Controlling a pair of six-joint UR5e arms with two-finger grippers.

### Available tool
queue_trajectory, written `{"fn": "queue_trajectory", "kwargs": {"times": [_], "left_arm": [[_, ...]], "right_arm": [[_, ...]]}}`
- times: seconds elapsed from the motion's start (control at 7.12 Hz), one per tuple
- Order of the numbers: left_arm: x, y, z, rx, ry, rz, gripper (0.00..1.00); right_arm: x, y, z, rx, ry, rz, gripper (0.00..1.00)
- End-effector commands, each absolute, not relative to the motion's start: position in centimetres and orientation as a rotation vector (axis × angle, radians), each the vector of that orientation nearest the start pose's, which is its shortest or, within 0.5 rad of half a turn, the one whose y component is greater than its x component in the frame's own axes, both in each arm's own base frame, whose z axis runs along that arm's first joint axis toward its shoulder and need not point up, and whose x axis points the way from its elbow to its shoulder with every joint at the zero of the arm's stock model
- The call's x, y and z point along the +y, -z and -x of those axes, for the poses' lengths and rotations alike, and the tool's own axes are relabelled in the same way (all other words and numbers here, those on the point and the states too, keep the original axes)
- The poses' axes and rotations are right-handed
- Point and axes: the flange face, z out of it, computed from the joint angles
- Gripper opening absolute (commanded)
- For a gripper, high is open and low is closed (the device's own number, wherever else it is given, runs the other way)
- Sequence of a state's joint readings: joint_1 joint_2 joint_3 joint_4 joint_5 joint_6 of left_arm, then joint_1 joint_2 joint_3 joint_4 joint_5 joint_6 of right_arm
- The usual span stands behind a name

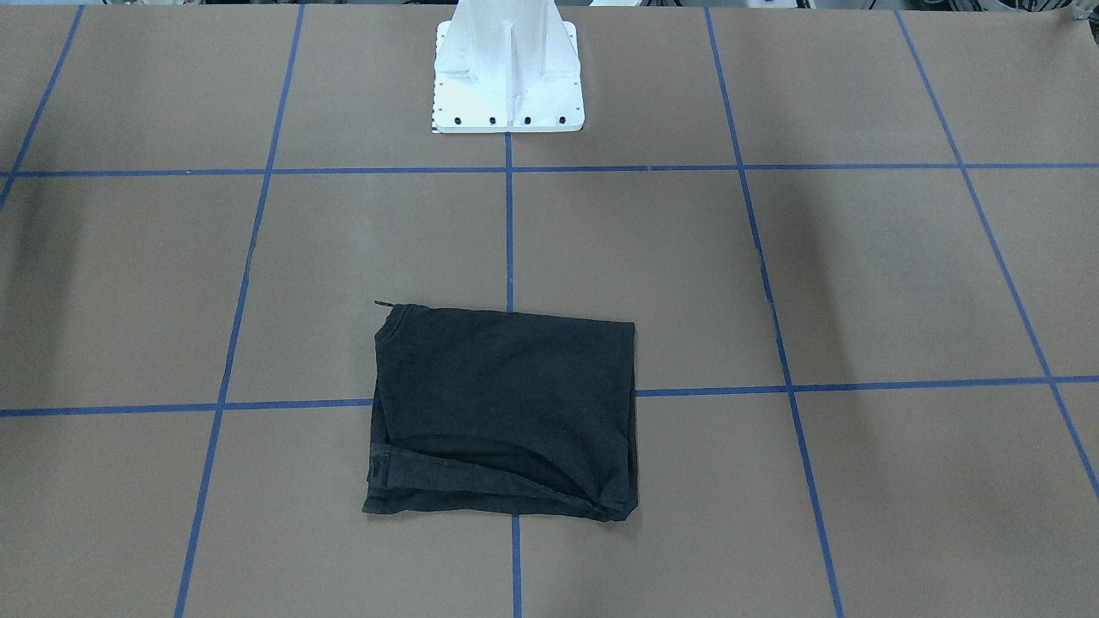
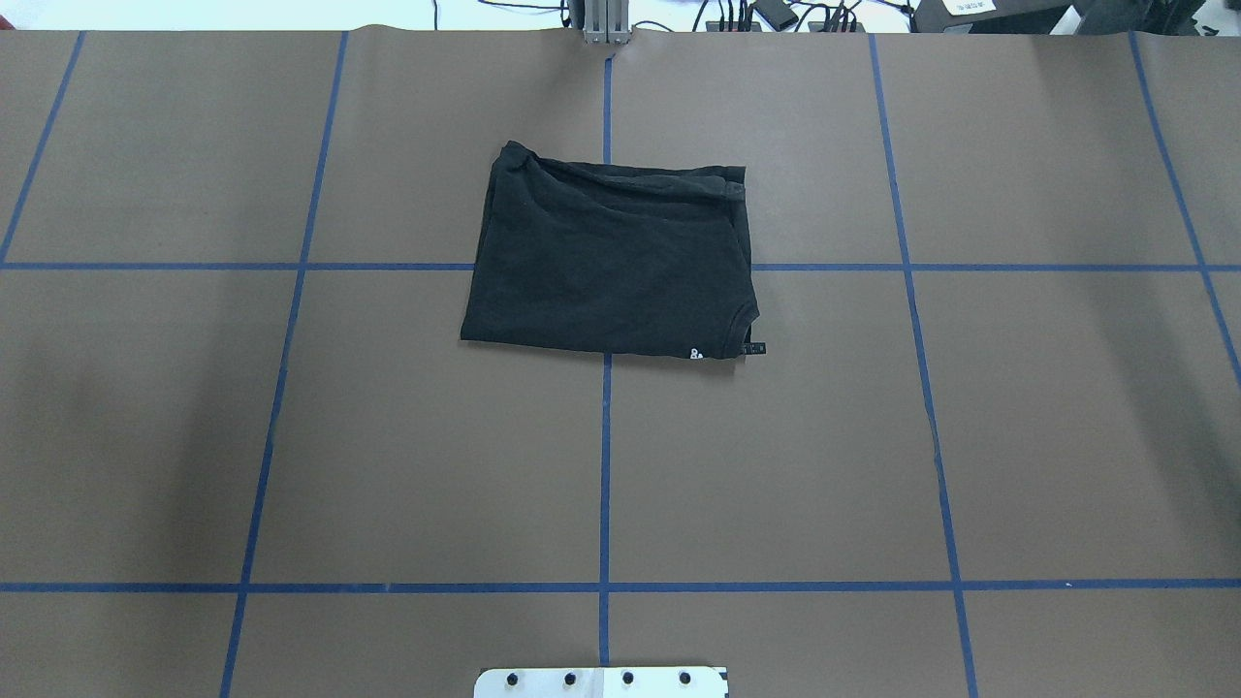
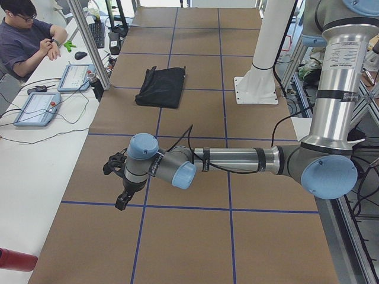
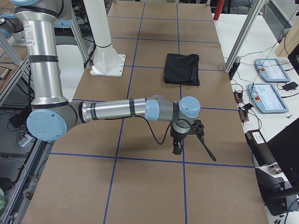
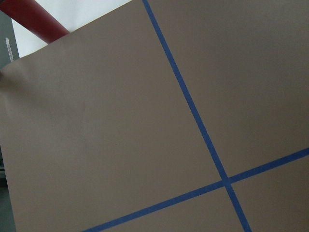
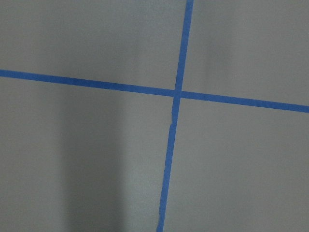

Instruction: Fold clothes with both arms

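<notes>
Shirt lies folded upper-centre in the overhead view, long axis left-right — well apart from left gripper and right gripper alike. Jaw state of the 2: open.

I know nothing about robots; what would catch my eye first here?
A black T-shirt, folded into a neat rectangle, lies on the brown table gridded with blue tape. The silver left arm and right arm stretch out low over the table's opposite ends, both well away from it.
</notes>
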State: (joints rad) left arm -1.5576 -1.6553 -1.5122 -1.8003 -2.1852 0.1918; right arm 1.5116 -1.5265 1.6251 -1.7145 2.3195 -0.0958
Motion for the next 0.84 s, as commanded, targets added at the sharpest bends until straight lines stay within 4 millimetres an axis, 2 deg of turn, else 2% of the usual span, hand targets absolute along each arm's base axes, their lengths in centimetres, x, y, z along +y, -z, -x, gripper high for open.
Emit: {"fn": "queue_trajectory", "kwargs": {"times": [0.0,0.14,0.42,0.7], "left_arm": [[-52.3,-61.1,6.8,0.609,-0.27,-0.177,1.0],[-50.2,-62.4,6.4,0.651,-0.258,-0.146,1.0],[-47.6,-64.0,5.9,0.731,-0.249,-0.135,1.0],[-47.5,-64.4,5.8,0.732,-0.245,-0.126,1.0]], "right_arm": [[-49.6,-63.4,-3.7,-0.794,0.12,0.034,1.0],[-49.1,-63.9,-3.7,-0.796,0.117,0.044,1.0],[-48.0,-64.6,-3.8,-0.799,0.11,0.057,1.0],[-46.2,-64.8,-3.9,-0.801,0.109,0.062,1.0]]}}
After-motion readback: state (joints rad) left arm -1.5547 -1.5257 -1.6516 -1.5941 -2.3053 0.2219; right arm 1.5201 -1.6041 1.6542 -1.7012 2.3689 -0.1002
